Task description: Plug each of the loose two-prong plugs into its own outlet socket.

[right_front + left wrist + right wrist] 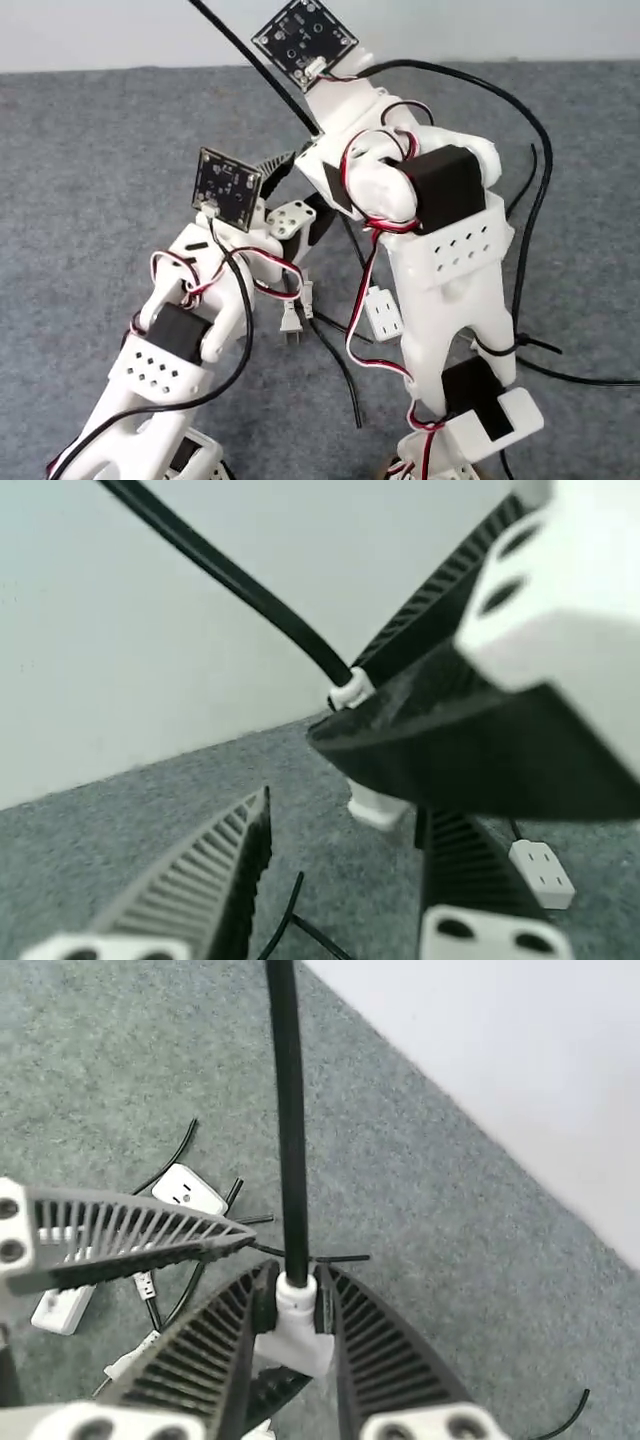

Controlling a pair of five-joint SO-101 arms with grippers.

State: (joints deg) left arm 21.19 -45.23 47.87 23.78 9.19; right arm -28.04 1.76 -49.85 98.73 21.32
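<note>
Clamping a white plug (300, 1345) between its fingers (385, 1355), the right gripper (295, 1275) holds it above the carpet (100, 150), black cord (290, 1110) running up; the left gripper (345, 815) gapes just left. Its prongs are hidden; an outlet (383, 312) lies nearer, right

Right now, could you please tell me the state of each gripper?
Left gripper: jaws open, holding nothing.
Right gripper: jaws closed on a white plug.
</note>
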